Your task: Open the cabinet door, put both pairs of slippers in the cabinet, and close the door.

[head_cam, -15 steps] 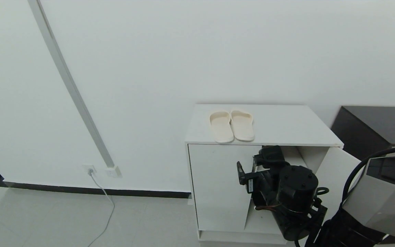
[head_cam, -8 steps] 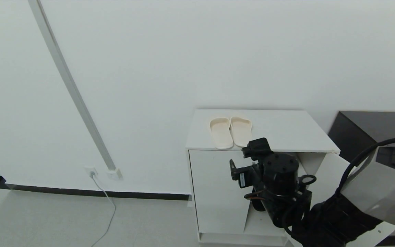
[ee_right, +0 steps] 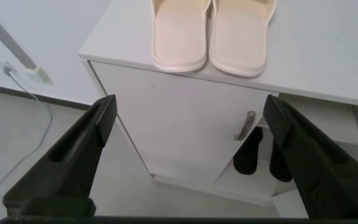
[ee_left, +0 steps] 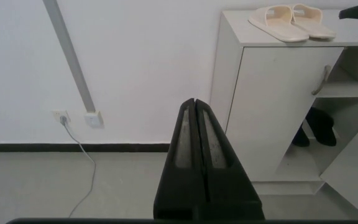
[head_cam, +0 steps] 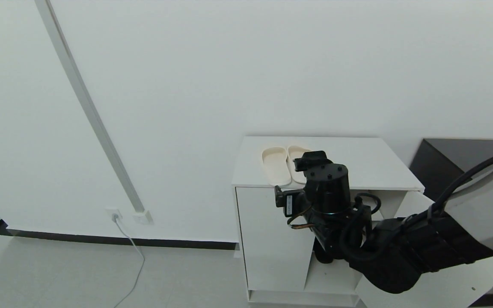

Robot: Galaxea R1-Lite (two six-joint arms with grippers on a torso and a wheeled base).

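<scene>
Cabinet top (head_cam: 357, 162): slippers (ee_right: 179, 37). Right end effector (ee_right: 189, 104) spread wide, empty; left end effector (ee_left: 194, 106) clenched, empty.

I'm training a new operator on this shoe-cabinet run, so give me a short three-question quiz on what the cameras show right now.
1. True or false: the cream slippers lie on top of the cabinet.
2. The left gripper is shut. The right gripper is: A) shut on a slipper, B) open, C) shut and empty.
3. Fill in: the black slippers sit ___ the cabinet.
Key: 1 true; 2 B; 3 inside.
</scene>
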